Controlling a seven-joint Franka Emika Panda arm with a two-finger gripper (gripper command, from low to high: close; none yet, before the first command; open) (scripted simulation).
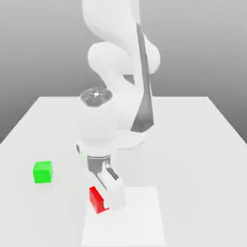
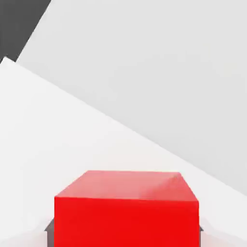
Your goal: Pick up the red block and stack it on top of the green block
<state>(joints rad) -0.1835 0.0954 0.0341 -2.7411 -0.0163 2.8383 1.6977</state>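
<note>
A plain grey backdrop stands behind a wide white surface that fills the lower part of the exterior view and reaches from one side edge to the other. On it, at the near edge, lies a brighter white square patch, in the middle of the exterior view from left to right.

The white arm rises from its base near the middle of the surface, bends over itself and comes down toward the near edge. Its rounded wrist housing hangs above the near half of the surface, with the gripper pointing downward below it, at the corner of the bright patch on the exterior view's left.

The gripper is clenched on the red block: one pale finger lies against the block's side toward the exterior view's right, and in the hand view dark finger parts flank the red block low on both sides. The block sits close to the near edge, at the edge of the bright patch on the exterior view's left; whether it rests on the surface or is just clear of it cannot be told.

The green block sits alone on the surface toward the edge on the exterior view's left, well apart from the red block and a little farther from the near edge.
</note>
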